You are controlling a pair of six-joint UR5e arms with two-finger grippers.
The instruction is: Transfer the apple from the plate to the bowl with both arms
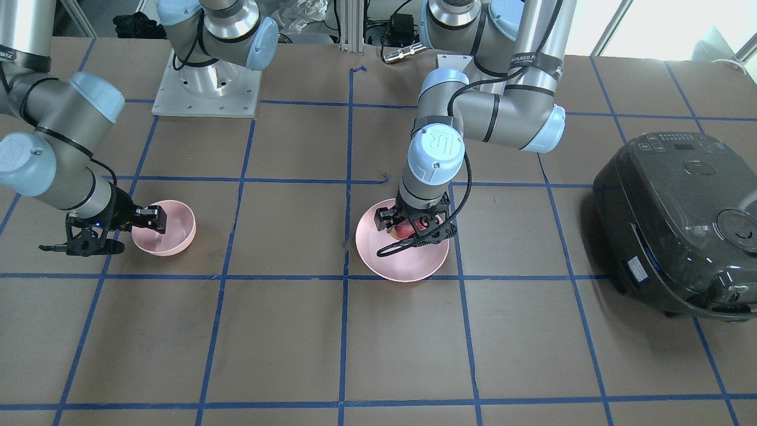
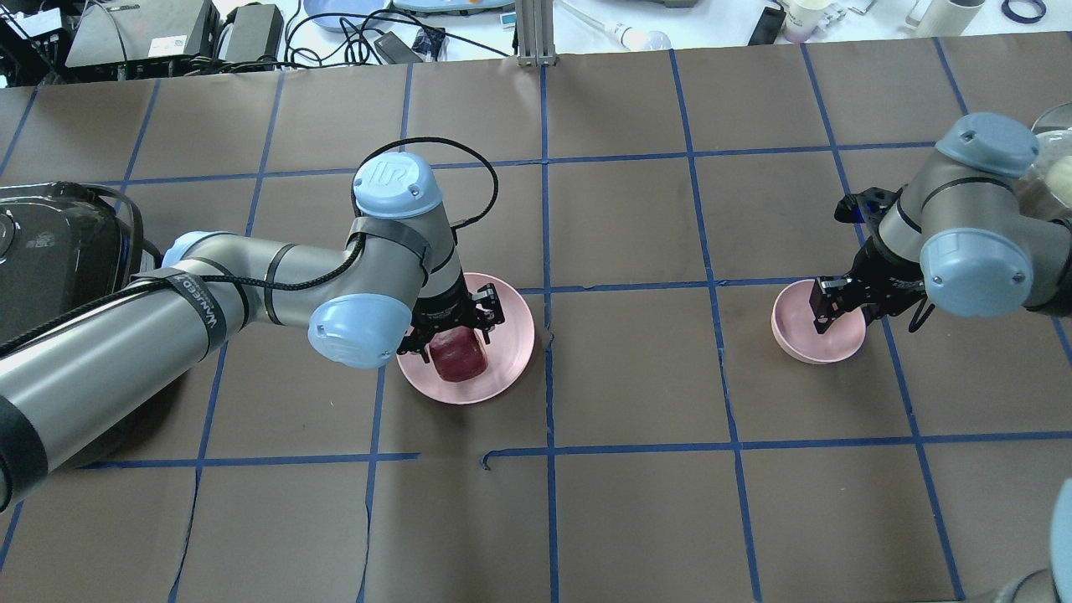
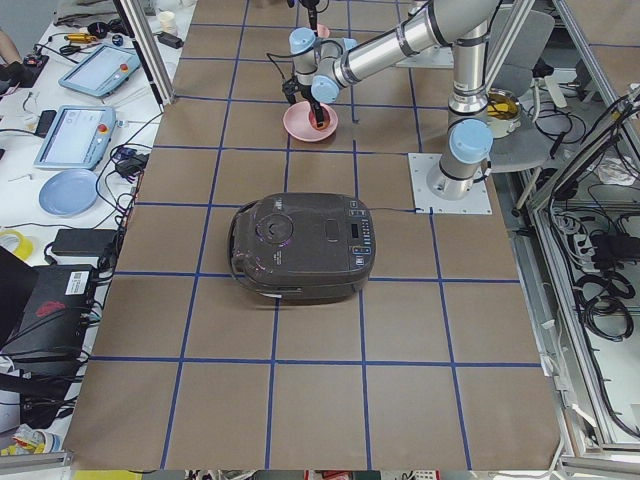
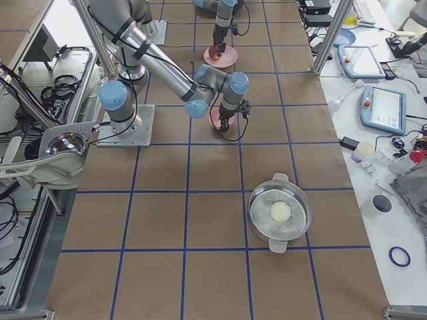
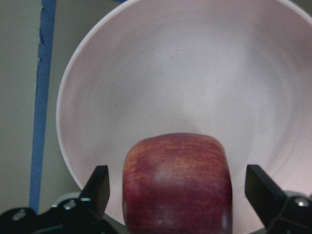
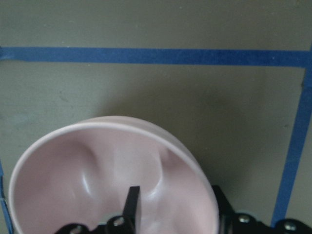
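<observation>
Brown-papered desk [image 2: 636, 519] under a blue tape grid. Apple [image 2: 458, 353] resting off-centre in the plate [image 2: 511, 356], not lifted. Left gripper [image 5: 178, 187] low around it, fingers wide, one on each side, a thin gap to the skin on both, no squeeze yet. Well apart, at the other end of the same grid row, the bowl [image 2: 800, 352], nothing in it. Right gripper [image 6: 174, 207] parted across the rim, one finger inside, one outside, wall not pinched as far as the wrist view shows. Early stage, by the look of it. Approach made on both sides. Left to do: closing on the apple, lifting, carrying across, releasing into the bowl.
</observation>
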